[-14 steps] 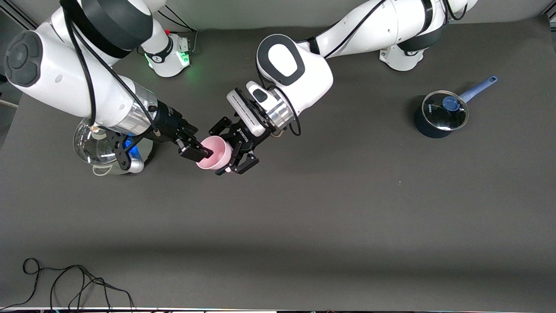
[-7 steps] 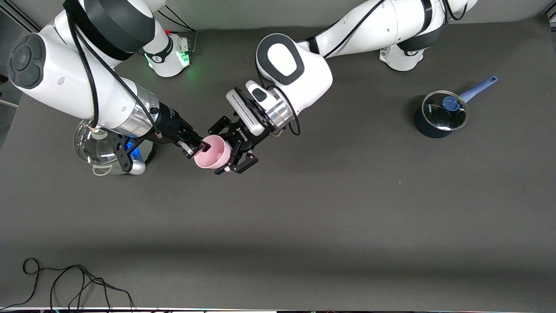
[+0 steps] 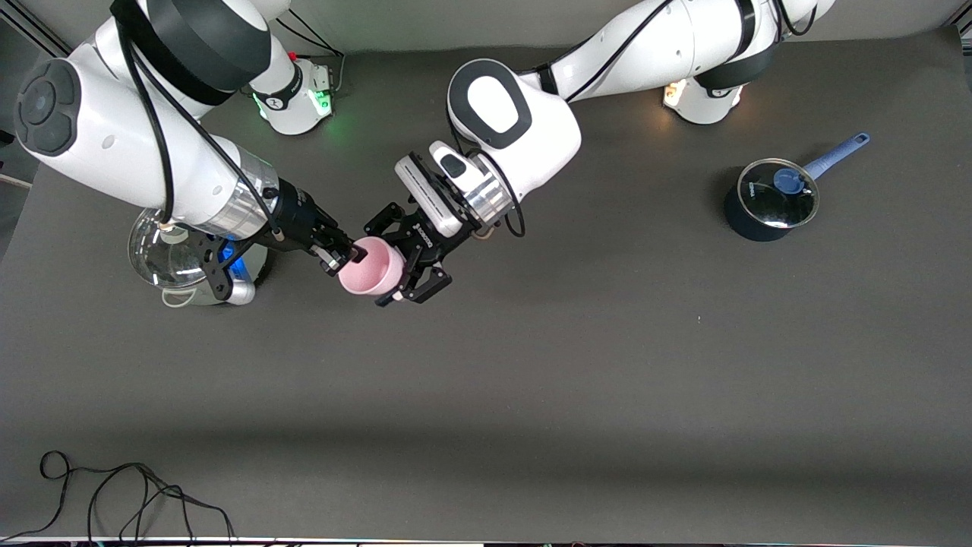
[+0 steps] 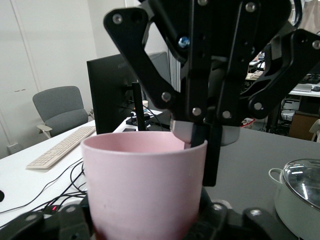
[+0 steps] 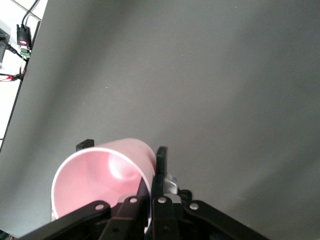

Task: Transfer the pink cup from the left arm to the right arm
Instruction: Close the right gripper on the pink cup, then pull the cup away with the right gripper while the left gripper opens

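Pink cup (image 3: 370,267) apparently between both grippers' fingers

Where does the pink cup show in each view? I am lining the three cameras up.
Front view: the pink cup is in mid-air, between the right gripper and the left gripper.
Left wrist view: low, centre.
Right wrist view: bottom, mouth toward the camera.
Shared landmark: the right gripper's finger on the cup's rim.

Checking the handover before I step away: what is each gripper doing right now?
Left gripper: opening around the pink cup, held above the table.
Right gripper: shut on the cup's rim.
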